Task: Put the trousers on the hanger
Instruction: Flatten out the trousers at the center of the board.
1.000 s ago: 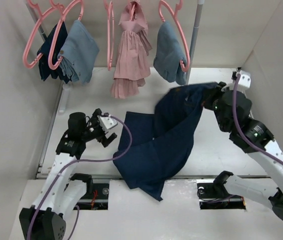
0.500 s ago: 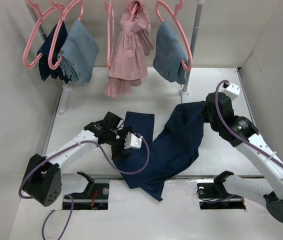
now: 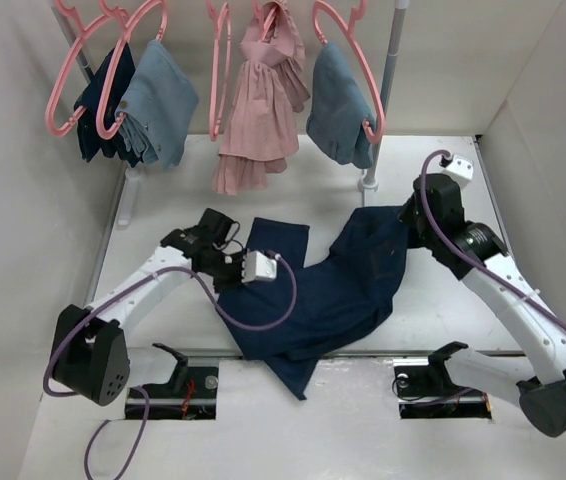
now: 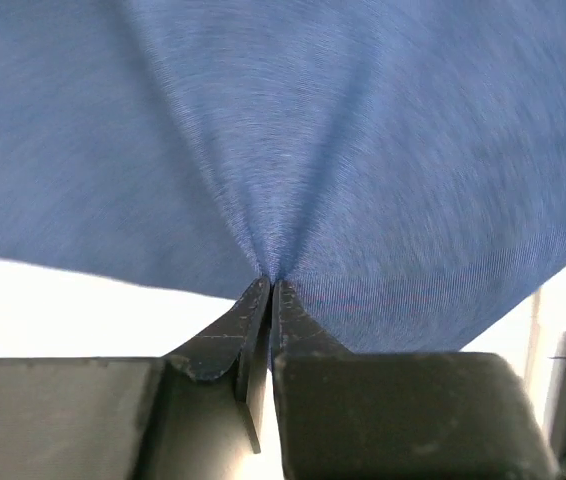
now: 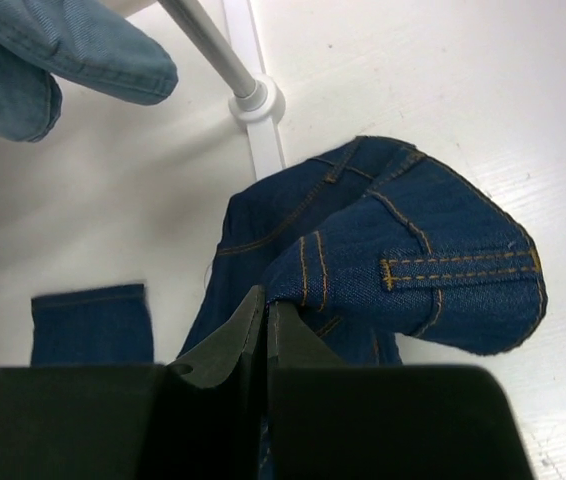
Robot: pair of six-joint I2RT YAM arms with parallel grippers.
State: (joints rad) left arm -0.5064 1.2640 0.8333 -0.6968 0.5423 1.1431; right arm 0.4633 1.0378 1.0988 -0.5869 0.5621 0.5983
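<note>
White table (image 3: 433,300), matte, with a seam running parallel to its near edge. White panel walls enclose it on three sides: left wall (image 3: 13,220), back wall (image 3: 443,70), right wall (image 3: 553,100). A garment rail stands at the back. Its right pole (image 3: 392,60) rests on a round white foot (image 3: 368,184); its left pole (image 3: 80,55) stands close to the left wall. Lighting is even, shadows soft.

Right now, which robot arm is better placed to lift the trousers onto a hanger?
Probably right: the right gripper pinches the trousers by the waistband beside the rack pole, near a hanger. The left gripper holds a leg farther away.
</note>
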